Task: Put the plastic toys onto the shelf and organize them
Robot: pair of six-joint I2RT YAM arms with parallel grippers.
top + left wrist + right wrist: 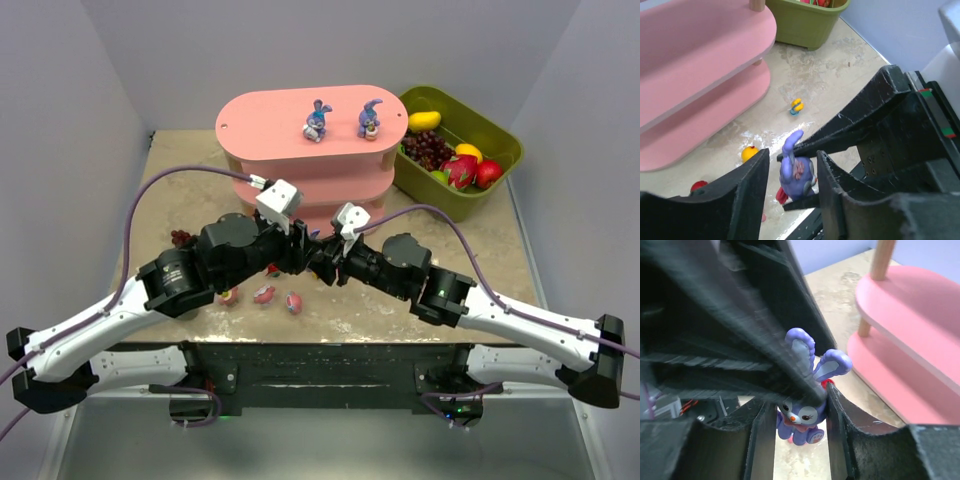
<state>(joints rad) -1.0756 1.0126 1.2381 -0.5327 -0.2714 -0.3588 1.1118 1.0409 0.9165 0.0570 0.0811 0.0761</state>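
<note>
**Both grippers closed in on one purple bunny**

Right gripper (801, 407) has its two black, rough-faced fingers set narrow. Their inner faces press either side of a bunny (801, 415). The toy is glossy purple-blue plastic with a round head and two long upright ears, paler inside, and it faces this wrist's camera.

Left gripper (792, 161) meets the same bunny from the opposite side, so its camera sees the toy's back. Its fingers are also narrow and flank the body. A thin gap shows on one side, so I cannot tell whether they press it. The two pairs of fingers cross, with one left finger lying over the base of the ears in the right wrist view.

Under the fingers is a table (840, 65) with a pale, mottled, stone-like surface. Just beyond the left fingertips lies a small yellow toy (796, 106), and nearer, to the left, a round orange toy (749, 152).

Farther ahead and left of that gripper stands the shelf (700, 55), made of smooth matte pink oval boards on round wooden posts. From the right gripper it is off to the right. On its top board, well beyond both grippers, a second bunny (317, 120) and a third bunny (369, 118) stand upright side by side.

Behind the left gripper, under its arm, three pink toys (264, 294) lie on the table. Right of the shelf, an olive-green plastic bin (470, 203) holds fruit (462, 170).
</note>
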